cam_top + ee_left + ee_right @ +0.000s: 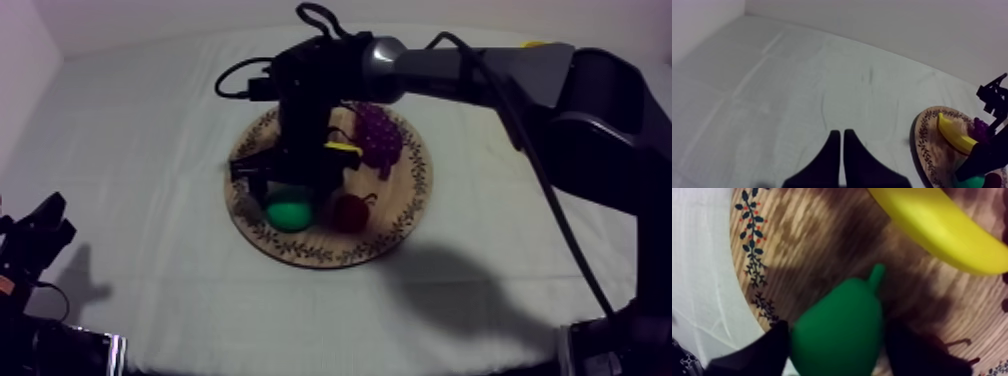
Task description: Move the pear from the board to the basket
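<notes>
Black right claw (837,340) closing on pear (839,320) (arm (480,72) outstretched).

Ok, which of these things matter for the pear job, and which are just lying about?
In the job:
green toy pear
round wooden board with patterned rim, under the pear
right gripper, closing round the pear

Lying about:
yellow toy banana
purple bunch of grapes
small red fruit
left gripper, shut, over the grey-white cloth
</notes>
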